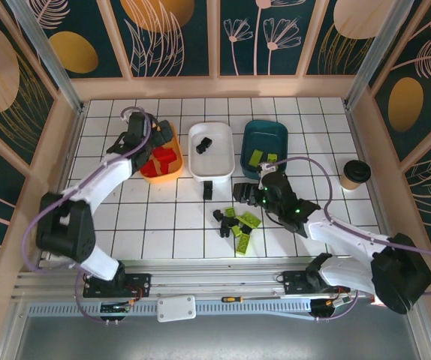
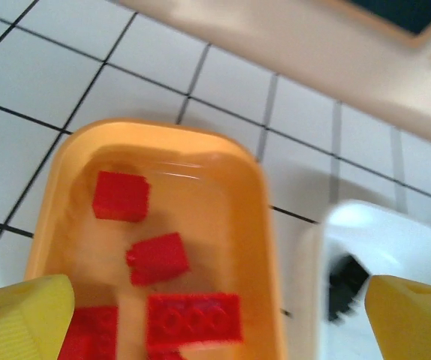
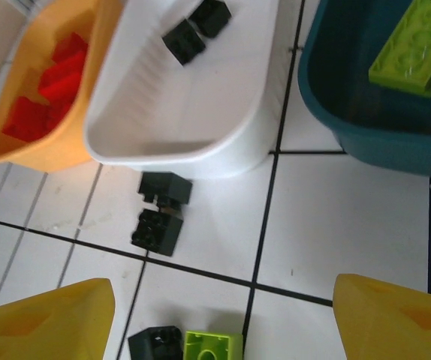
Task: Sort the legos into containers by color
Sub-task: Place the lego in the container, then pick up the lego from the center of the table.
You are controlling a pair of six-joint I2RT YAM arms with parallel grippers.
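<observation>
Nearest the arms, near-right of the white tray point(image 1: 212, 177), a loose cluster of lime and black legos point(image 1: 236, 223) waits unsorted on the worktop point(image 1: 163, 217), its lime plates point(image 1: 243, 241) flat, long axes skewed differently. The right pincer point(image 3: 223, 315) hovers over the cluster's far edge, fingers apart, empty. Just before the white tray two black bricks point(image 3: 159, 210) sit end to end, pointing at it. Beyond, black pieces lie inside it, lime in the teal tray point(image 1: 265, 124) to its right, red in the orange tray point(image 2: 264, 225) to its left, under the left pincer point(image 2: 219, 315), spread wide, empty. Perhaps half is done.
</observation>
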